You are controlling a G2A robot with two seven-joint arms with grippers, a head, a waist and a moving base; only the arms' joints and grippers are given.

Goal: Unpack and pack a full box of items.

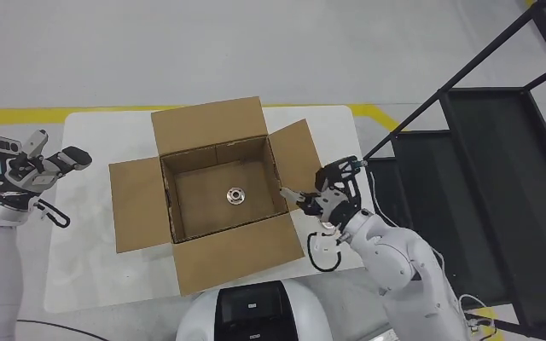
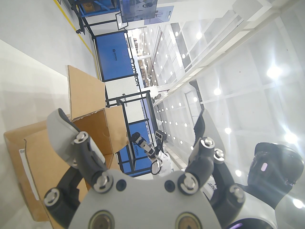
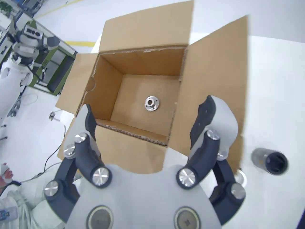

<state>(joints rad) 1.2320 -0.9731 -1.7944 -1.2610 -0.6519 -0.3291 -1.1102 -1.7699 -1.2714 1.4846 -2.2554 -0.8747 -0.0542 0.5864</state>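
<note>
right tool (image 3: 147, 107), spread and empty, hangs over the open box's (image 1: 209, 126) right flap, a metal flange (image 1: 235, 196) lies inside, and left tool (image 2: 129, 117), also spread, hangs at the counter's (image 1: 94, 273) left edge.

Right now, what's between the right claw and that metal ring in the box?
The open flap and side wall, then bare cardboard floor, per the top view.

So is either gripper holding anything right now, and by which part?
Nothing is held. Both the left gripper and the right gripper are open and empty; the metal flange lies on the floor of the box.
</note>
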